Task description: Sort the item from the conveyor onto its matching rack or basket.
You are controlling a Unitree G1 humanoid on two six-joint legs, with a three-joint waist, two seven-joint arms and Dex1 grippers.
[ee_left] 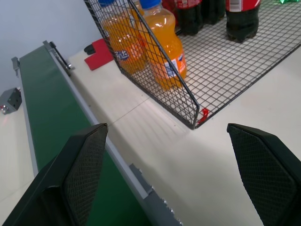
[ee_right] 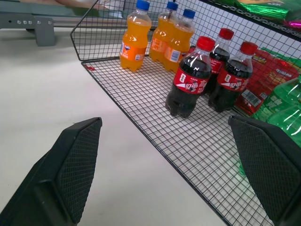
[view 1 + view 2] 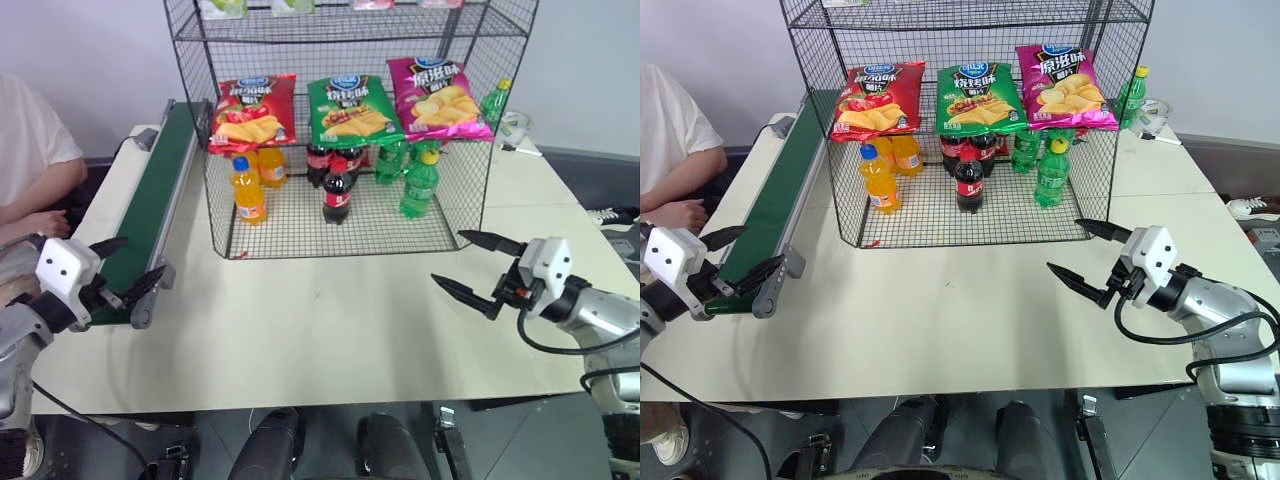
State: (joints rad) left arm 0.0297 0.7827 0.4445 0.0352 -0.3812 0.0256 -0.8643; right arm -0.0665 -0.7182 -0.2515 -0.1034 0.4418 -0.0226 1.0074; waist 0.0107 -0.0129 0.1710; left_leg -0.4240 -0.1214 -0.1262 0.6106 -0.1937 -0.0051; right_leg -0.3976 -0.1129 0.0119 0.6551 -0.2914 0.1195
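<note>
Red bag (image 3: 252, 112) on the rack (image 3: 350, 40) shelf; both grippers' jaws spread, left (image 3: 128, 268) by conveyor (image 3: 155, 190), right (image 3: 478, 265) over bench (image 3: 330, 330).

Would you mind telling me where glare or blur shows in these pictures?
Left eye view: glare streaks the glossy red crisp bag on the rack. Left wrist view: sharp on the orange bottles. Right wrist view: cola bottles crisp, highlights on caps.

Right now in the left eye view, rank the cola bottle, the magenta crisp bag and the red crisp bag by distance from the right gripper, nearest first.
From the right gripper:
1. Front cola bottle, on the rack floor, centre.
2. Magenta crisp bag, on the shelf's right side.
3. Red crisp bag, on the shelf's left side.
</note>
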